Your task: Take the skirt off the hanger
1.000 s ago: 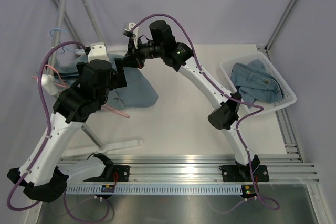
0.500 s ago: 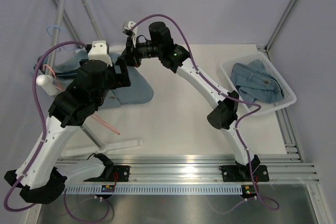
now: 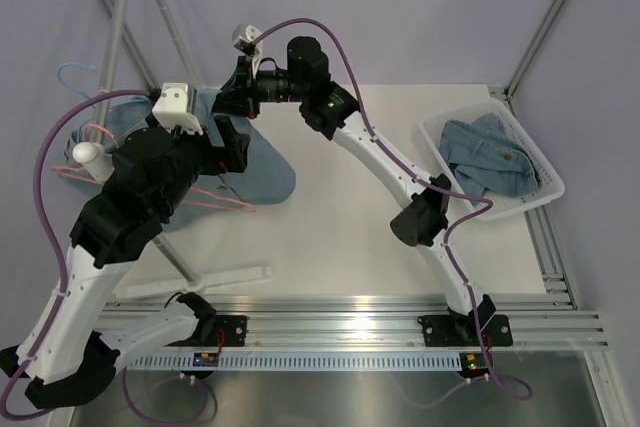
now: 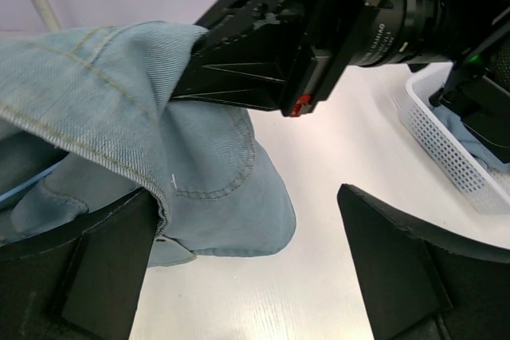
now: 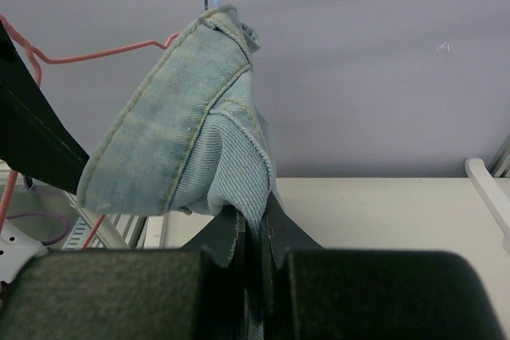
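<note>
While your right gripper (image 5: pixel 256 228) pinches the denim skirt (image 5: pixel 183 149) tightly at the counter's (image 3: pixel 350 227) far left, your left gripper (image 4: pixel 247 256) stands spread wide just beside the fabric, holding nothing.

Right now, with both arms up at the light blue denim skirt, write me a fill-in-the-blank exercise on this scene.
1. The right gripper is ___ on the light blue denim skirt.
2. The left gripper is ___ and holds nothing.
3. The white plastic mesh basket sits on the side of the ___ arm.

Missing words: shut; open; right
</note>
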